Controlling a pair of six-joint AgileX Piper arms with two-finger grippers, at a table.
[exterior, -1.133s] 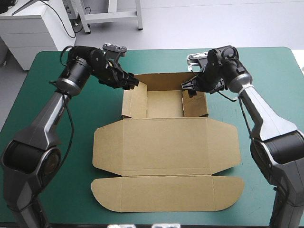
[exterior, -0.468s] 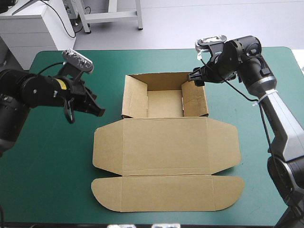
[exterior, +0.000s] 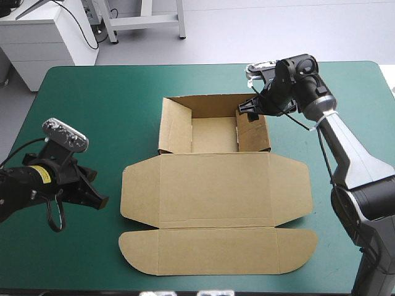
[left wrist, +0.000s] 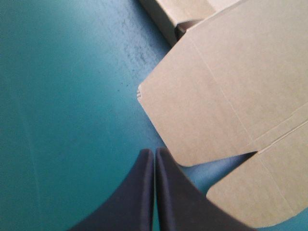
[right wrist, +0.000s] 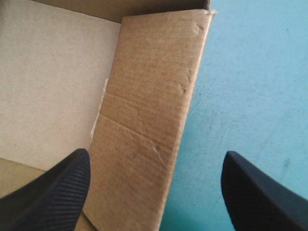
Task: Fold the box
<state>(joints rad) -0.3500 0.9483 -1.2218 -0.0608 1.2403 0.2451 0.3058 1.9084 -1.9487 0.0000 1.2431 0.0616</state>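
Lying: box, long axis near-far, walled end far | L tool closed, empty | R tool spread, empty

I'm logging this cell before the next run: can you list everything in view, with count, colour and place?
box: one, brown, mid-table; an open tray with raised walls at the far side, its lid flat toward the near edge.
table: one, teal-green cover, under the box.
left gripper: one, black fingers, shut, over the cover beside the lid's left flap.
right gripper: one, black fingers, open, astride the tray's right wall.
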